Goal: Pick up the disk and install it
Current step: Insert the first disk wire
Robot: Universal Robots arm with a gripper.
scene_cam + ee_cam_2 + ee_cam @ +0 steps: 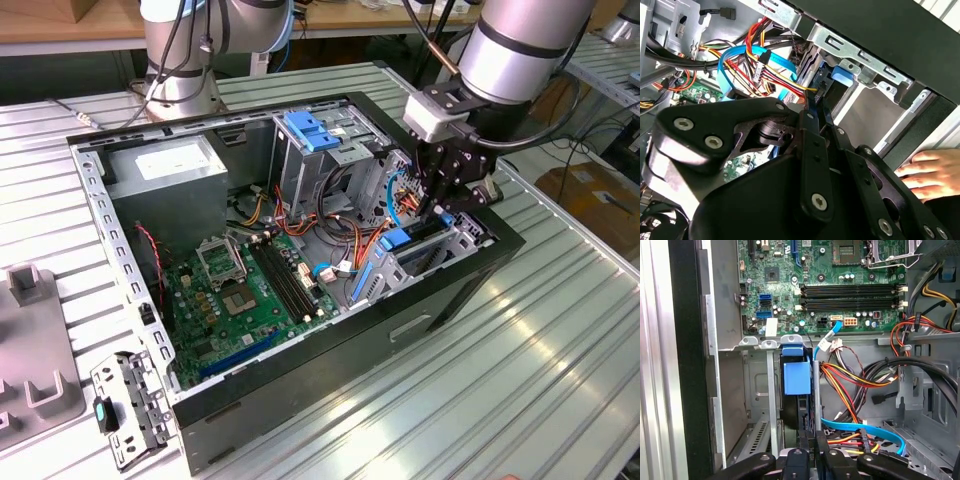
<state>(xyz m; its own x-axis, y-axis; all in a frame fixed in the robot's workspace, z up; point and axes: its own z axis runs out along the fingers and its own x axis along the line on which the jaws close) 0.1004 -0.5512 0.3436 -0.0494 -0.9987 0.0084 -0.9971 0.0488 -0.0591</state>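
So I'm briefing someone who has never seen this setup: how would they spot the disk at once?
Start at the open computer case, then go to the metal drive bay at its front corner, under the gripper. The disk stands on edge in that bay. Its bright blue carrier tab sets it apart from the thin blue cable beside it.

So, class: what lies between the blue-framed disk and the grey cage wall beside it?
In the first wrist view, only a narrow gap lies between the disk and the grey cage wall.
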